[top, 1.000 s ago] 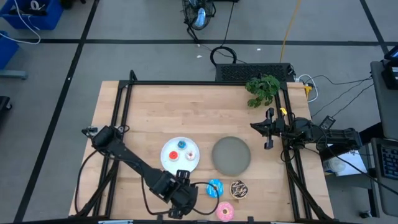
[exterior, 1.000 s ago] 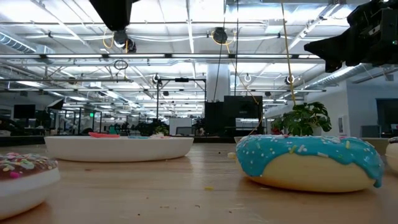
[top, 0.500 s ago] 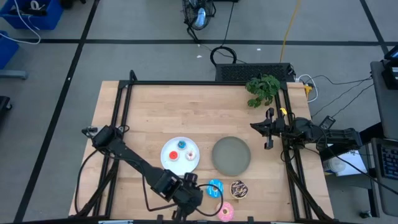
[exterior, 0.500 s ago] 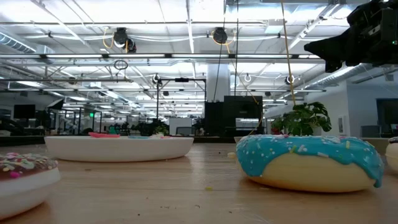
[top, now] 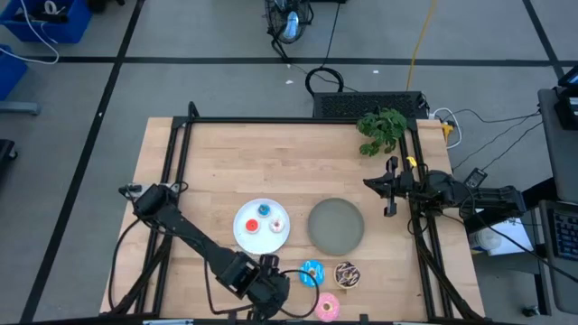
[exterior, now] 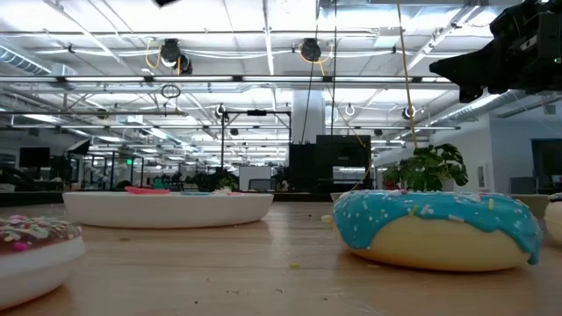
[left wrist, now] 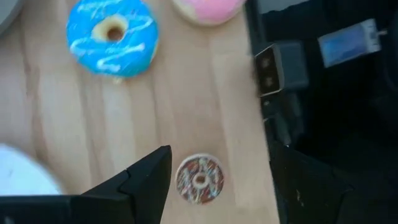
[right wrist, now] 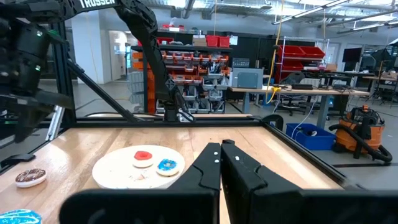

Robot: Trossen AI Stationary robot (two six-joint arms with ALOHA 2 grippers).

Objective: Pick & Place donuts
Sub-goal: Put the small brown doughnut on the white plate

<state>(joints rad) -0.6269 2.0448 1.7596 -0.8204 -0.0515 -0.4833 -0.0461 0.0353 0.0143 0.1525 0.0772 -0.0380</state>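
My left gripper (left wrist: 217, 182) hovers open near the table's near edge (top: 269, 291), pointing steeply down. A tiny brown donut (left wrist: 199, 179) lies flat on the wood between its fingers, untouched. Just beyond lie the blue-iced donut (left wrist: 112, 37) (top: 312, 273), the pink-iced donut (left wrist: 205, 7) (top: 327, 307) and the chocolate sprinkled donut (top: 347, 274). Tiny red (top: 252, 225), blue (top: 264, 210) and whitish (top: 276, 225) donuts sit on the white plate (top: 246, 236). My right gripper (right wrist: 221, 168) waits shut at the table's right side (top: 390, 186).
A grey plate (top: 336, 226) lies right of the white plate. The black table frame with cables (left wrist: 311, 93) runs close beside my left gripper along the near edge. A green plant (top: 381, 129) stands at the far right corner. Bare wood covers the far half.
My left gripper has wavered slightly toward the blue-iced donut and back at the near edge, tipping a little. The dark part of its arm seen at the top of the low view has gone out of that picture. No donut has moved.
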